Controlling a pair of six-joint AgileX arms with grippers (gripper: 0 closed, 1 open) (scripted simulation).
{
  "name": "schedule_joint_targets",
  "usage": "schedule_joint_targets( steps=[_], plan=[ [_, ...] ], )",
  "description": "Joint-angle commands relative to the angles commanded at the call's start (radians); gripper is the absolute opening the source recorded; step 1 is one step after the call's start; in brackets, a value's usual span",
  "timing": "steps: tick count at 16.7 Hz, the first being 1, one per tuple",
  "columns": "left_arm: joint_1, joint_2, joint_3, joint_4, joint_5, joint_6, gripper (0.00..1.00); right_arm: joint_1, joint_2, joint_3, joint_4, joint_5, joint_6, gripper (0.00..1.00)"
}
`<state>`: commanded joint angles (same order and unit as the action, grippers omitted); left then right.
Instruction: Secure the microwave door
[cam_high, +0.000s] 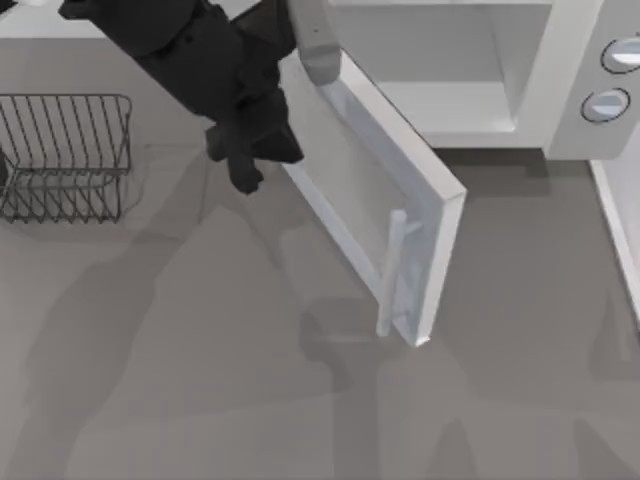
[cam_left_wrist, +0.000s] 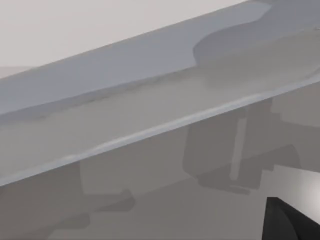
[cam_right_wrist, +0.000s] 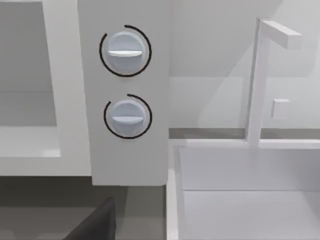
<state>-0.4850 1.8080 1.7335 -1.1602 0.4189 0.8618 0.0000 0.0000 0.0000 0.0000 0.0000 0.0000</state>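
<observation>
Left pincer beside microwave door, fingers indistinct

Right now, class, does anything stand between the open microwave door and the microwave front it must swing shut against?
Nothing visible does. The microwave door stands ajar, and the grey table between it and the microwave opening lies bare. The left pincer sits on the door's outer side, away from the opening.
</observation>
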Motion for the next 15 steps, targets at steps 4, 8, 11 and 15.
schedule_joint_targets(
  steps=[4, 8, 11, 15],
  plan=[
    [-0.020, 0.017, 0.016, 0.002, -0.006, -0.021, 0.00, 0.000, 0.000, 0.000, 0.000, 0.000, 0.000, 1.00],
    [-0.047, 0.032, 0.039, 0.013, -0.016, -0.049, 0.00, 0.000, 0.000, 0.000, 0.000, 0.000, 0.000, 1.00],
    [-0.044, 0.029, 0.036, 0.012, -0.016, -0.050, 0.00, 0.000, 0.000, 0.000, 0.000, 0.000, 0.000, 1.00],
    [-0.064, 0.045, 0.056, 0.016, -0.022, -0.070, 0.00, 0.000, 0.000, 0.000, 0.000, 0.000, 0.000, 1.00]
  ],
)
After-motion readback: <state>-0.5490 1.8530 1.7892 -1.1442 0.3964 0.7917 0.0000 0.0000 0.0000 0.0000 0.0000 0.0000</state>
